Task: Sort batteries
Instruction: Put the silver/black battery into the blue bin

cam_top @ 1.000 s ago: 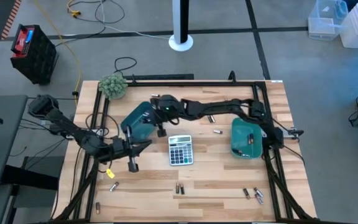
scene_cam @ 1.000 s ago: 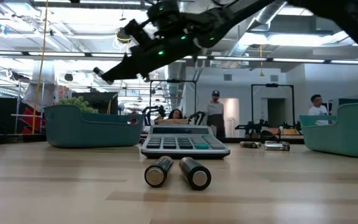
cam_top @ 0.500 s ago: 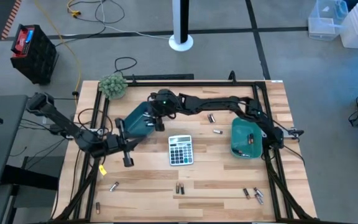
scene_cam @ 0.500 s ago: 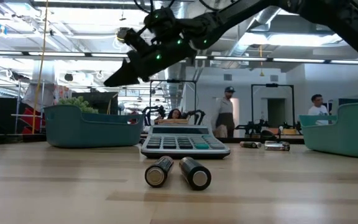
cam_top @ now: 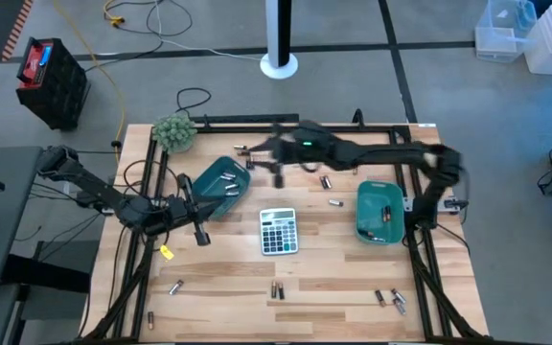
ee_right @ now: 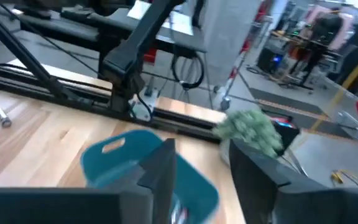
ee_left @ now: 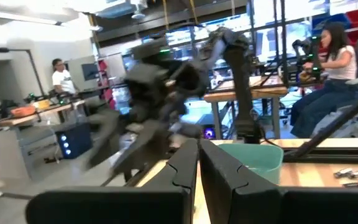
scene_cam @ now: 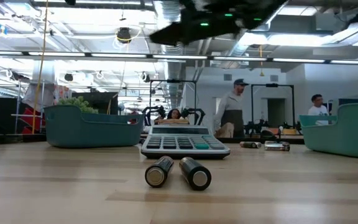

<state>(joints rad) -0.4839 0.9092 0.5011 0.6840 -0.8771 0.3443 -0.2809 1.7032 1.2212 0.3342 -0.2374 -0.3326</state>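
Batteries lie scattered on the wooden table: two (scene_cam: pixel 178 172) in front of the grey calculator (cam_top: pixel 277 230), others near the front edge (cam_top: pixel 388 299) and toward the far side (cam_top: pixel 326 180). A teal tray (cam_top: pixel 214 185) lies at the left and a second teal tray (cam_top: pixel 379 213) at the right. My right gripper (cam_top: pixel 262 155) hangs blurred, high above the table beyond the left tray's far end, open and empty (ee_right: pixel 201 168). My left gripper (cam_top: pixel 199 235) hovers over the near left part of the left tray, shut on nothing (ee_left: pixel 199 171).
A small green plant (cam_top: pixel 173 132) stands at the far left corner. A black metal frame (cam_top: pixel 257 120) runs along the table's far edge and sides. People stand and sit in the room beyond the table (scene_cam: pixel 232 112).
My right gripper has risen from just over the left tray and drawn back fast toward the table's far right, leaving most of the tray uncovered. My left gripper has shifted a little toward the far edge, still shut.
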